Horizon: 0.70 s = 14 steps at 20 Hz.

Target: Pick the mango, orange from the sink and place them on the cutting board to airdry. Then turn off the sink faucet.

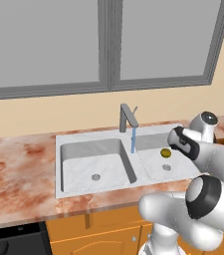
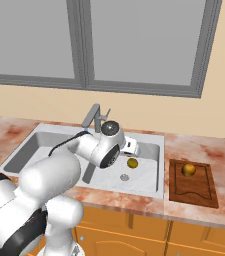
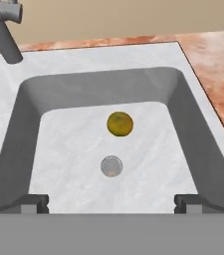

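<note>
The tool hangs wide open and empty above the sink's right basin, where the mango lies; the orange sits on the cutting board.

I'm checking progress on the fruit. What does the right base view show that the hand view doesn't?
The right base view alone has the orange lying on the cutting board, plus the left basin and the window. The hand view alone gives the open gripper looking down on the right basin. Both share the mango in the sink, just beyond the drain, and the sink faucet.
</note>
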Tool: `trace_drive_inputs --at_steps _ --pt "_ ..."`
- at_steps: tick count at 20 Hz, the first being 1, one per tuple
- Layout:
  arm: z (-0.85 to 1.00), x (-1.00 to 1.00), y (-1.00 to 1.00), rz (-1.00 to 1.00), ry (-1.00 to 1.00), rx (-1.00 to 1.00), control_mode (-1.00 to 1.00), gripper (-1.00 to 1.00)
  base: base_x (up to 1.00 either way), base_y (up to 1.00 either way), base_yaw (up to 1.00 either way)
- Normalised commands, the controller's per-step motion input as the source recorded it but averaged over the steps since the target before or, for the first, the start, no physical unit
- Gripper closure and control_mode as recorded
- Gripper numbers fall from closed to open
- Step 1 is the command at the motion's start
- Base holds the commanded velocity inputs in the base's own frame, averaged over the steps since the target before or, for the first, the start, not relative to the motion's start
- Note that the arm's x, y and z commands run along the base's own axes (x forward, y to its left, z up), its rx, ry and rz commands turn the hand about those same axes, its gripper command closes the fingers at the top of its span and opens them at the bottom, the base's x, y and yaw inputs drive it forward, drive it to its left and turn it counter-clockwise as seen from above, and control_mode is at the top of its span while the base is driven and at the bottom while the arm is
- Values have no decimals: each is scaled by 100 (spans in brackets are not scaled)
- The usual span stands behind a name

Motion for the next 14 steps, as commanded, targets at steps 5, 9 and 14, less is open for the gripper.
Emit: trace_drive_inputs --at_steps 5,9,14 --pt "-43 15 0 4 -3 0 -100 -100 0 0 0" --pt "-27 23 0 3 -6 0 -100 -100 0 0 0" --pt "-4 28 0 0 -1 0 -100 -100 0 0 0"
